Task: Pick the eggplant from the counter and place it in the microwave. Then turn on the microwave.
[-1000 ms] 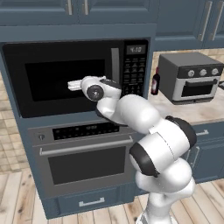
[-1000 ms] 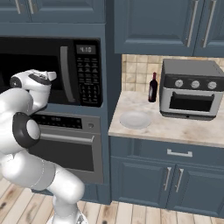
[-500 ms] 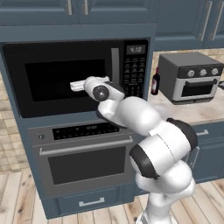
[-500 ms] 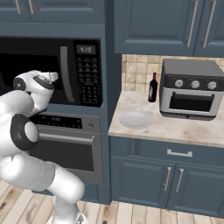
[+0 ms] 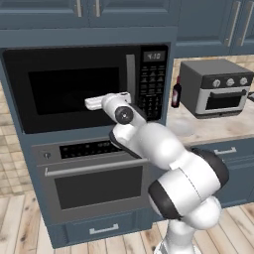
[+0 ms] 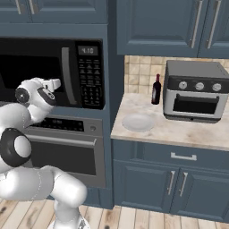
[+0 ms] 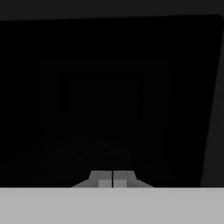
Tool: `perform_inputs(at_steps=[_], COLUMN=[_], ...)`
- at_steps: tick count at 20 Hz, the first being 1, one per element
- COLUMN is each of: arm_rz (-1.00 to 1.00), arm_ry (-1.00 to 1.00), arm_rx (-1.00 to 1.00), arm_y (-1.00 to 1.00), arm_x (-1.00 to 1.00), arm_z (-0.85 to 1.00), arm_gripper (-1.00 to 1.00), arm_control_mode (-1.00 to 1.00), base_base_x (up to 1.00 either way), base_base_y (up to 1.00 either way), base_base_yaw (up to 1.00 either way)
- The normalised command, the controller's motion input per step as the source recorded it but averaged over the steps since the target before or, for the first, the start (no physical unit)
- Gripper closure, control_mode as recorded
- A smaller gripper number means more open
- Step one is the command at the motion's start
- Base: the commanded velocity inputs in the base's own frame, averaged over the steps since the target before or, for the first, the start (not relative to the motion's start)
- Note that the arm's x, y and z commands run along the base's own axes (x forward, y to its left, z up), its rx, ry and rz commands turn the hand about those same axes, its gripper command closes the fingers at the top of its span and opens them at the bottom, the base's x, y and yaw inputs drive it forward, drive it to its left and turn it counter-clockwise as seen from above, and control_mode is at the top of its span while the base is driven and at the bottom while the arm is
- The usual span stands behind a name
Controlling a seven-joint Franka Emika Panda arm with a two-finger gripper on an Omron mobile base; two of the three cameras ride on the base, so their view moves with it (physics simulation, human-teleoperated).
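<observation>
Two fingertips pressed flat together, nothing between them — my gripper (image 7: 113,180) is clenched empty, facing the dark glass of the microwave (image 5: 74,89). In the left base view my hand sits right at the door, left of the vertical grey handle (image 5: 130,74); whether it touches the glass I cannot tell.

Microwave: big, black, boxy, built into blue-grey cabinetry. Door shut, glass glossy and near opaque. Keypad (image 6: 90,84) on the right — rows of small pale buttons under a digital display (image 6: 87,50).

Eggplant: I can't pick it out anywhere on the counter or through the dark glass, so its place is unclear.

Counter (image 6: 179,132): pale beige speckled stone, matte, over drawers with silver handles. On it a round pale plate (image 6: 137,122), flat and shallow, a dark red bottle (image 6: 156,89) upright just beside a grey toaster oven (image 6: 195,91) with three round knobs. Below the microwave, a steel wall oven (image 5: 92,183) with a horizontal bar handle.
</observation>
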Motion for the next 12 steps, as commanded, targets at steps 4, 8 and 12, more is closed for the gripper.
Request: perform_inputs(at_steps=[4, 8, 12], arm_rz=[0.01, 0.01, 0.01], arm_ry=[0.0, 0.0, 0.0], arm_rx=[0.02, 0.01, 0.01], arm_y=[-0.19, -0.18, -0.17], arm_x=[-0.35, -0.35, -0.37], arm_z=[0.15, 0.22, 0.26], arm_gripper=[1.0, 1.0, 1.0], arm_control_mode=[-1.0, -1.0, -1.0], base_base_x=[0.0, 0.0, 0.0], base_base_y=[0.0, 0.0, 0.0], base_base_yaw=[0.0, 0.0, 0.0])
